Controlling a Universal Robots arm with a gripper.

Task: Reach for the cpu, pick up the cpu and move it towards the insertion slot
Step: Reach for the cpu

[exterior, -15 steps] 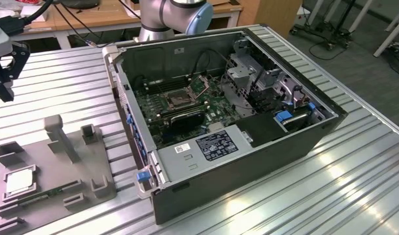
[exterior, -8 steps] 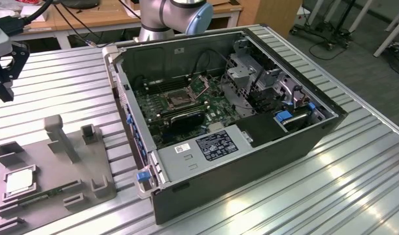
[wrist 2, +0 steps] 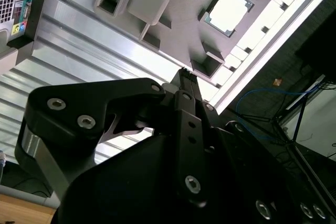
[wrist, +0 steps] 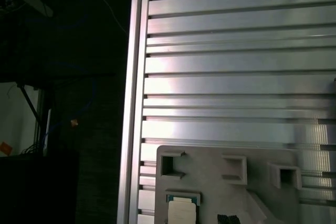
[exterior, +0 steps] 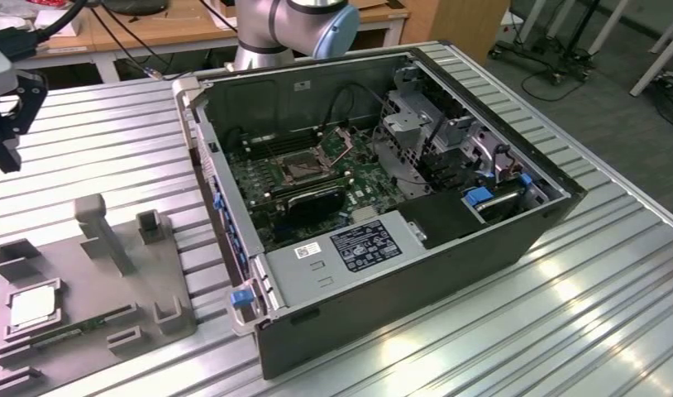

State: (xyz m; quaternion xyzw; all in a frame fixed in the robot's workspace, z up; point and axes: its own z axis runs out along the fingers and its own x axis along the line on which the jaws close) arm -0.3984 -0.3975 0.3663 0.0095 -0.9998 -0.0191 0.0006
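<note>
At the exterior view's left edge, the gripper (exterior: 6,141) hangs above the slatted metal table (exterior: 557,331), partly cut off by the frame. Its jaws are closed, with nothing between them. It is well apart from the grey tray (exterior: 88,289), which lies along the same side, nearer the camera, with open table between the two.

The cpu (exterior: 33,306) lies flat in a recess of the tray, pale face up, untouched, on the tray's side toward the exterior view's left. A thin green memory stick (exterior: 66,332) lies just beside it. Upright posts rise from the tray near that recess.

The insertion slot (exterior: 303,169) sits on the green board inside the open computer case (exterior: 447,265) at mid-table, hemmed in by the case walls. Cables (exterior: 342,107) and a metal cage (exterior: 408,116) crowd the space beside it.

In the second wrist view the gripper (wrist 2: 185,75) and its black body block much of the scene, and the cpu (wrist 2: 227,11) shows whole beyond them. In the first wrist view the cpu (wrist: 182,211) is cut off by the frame, the tray (wrist: 220,187) lies near the table's edge rail (wrist: 134,103), and the ground beyond that rail is dark and hard to make out
</note>
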